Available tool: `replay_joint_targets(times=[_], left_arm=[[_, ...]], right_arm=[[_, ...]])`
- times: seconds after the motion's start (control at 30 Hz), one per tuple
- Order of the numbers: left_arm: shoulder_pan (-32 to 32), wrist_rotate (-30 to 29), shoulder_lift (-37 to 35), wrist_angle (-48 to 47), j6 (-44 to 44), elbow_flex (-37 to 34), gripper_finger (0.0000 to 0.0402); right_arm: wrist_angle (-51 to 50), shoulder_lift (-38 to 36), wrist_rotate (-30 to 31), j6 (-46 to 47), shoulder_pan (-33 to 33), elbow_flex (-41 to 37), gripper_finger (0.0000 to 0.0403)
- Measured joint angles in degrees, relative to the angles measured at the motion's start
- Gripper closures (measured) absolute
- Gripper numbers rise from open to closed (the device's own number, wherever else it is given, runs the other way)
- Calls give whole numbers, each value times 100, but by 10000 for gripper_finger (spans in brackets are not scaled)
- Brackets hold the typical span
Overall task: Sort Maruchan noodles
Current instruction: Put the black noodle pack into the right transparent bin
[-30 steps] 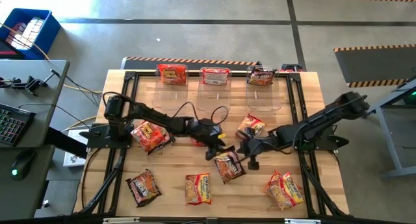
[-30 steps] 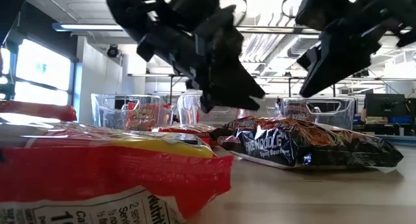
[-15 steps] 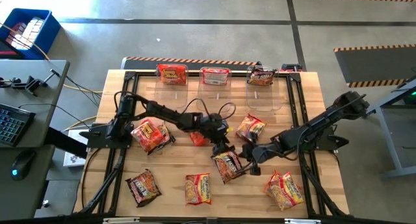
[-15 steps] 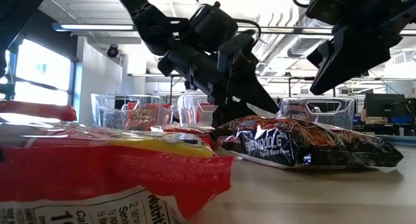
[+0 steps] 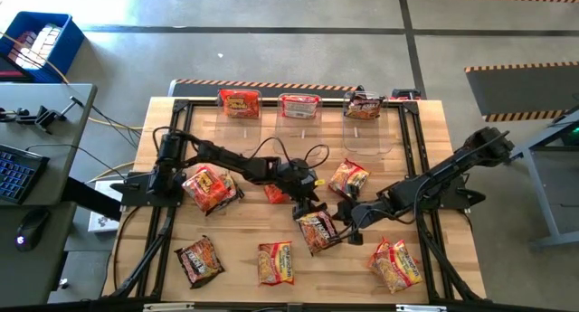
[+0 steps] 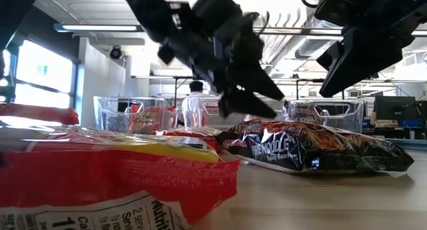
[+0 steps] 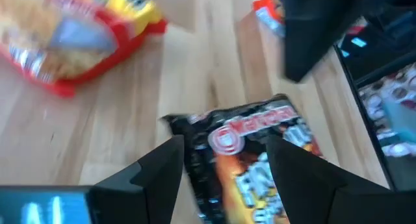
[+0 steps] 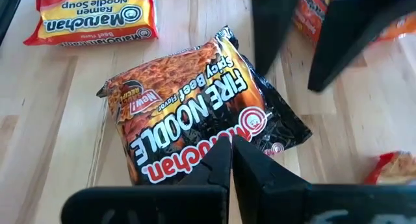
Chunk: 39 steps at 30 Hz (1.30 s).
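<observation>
The black Fire Noodle packet point(image 5: 318, 232) point(image 6: 313, 147) point(image 8: 188, 113) lies flat on the table's middle. My left gripper point(image 5: 308, 210) point(image 6: 257, 103) point(image 7: 225, 145) hovers open just above the packet's far-left end point(image 7: 250, 130), fingers pointing down, one on either side. My right gripper point(image 5: 348, 229) point(image 6: 327, 87) point(image 8: 231, 152) is shut and hangs higher, over the packet's right side. Other Maruchan packets lie flat around: orange ones point(image 5: 210, 187) point(image 5: 348, 178) point(image 5: 276, 262) point(image 5: 395, 262), a red one point(image 5: 276, 193) and a black one point(image 5: 199, 260).
Three clear bins stand along the far edge, holding an orange packet point(image 5: 240, 102), a red-and-white one point(image 5: 298, 104) and a black one point(image 5: 364, 104). A red packet point(image 6: 100, 177) fills the low view's near left. A person point(image 6: 195, 100) stands in the room behind.
My left gripper shifted a little toward the table's right and sank slightly over the black packet's far-left end, without coming down onto it. My right gripper shifted toward the near edge and then held still. The black packet has stayed where it lay.
</observation>
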Motion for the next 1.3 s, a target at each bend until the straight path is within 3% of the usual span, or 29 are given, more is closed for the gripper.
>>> replay_joint_targets(times=[0.23,0.4,0.5,0.7,1.1,1.3], left_arm=[[-556,-670,-610,-726,435,2,206],[-800,-842,-581,-645,146,0,222],[-821,-1146,-439,-715,42,-7,231],[-891,-926,-103,-639,-217,4,252],[-1571,-766,-46,-346,-794,-4,299],[-1667,-1311,-459,-619,-862,-2,286]], right_arm=[[137,100,87,1072,386,0,403],[906,741,-125,1632,762,2,403],[1384,1162,104,1695,886,2,403],[1476,1373,794,1991,1045,2,403],[1312,1368,748,2163,1075,2,403],[1211,1440,724,2065,1093,7,403]])
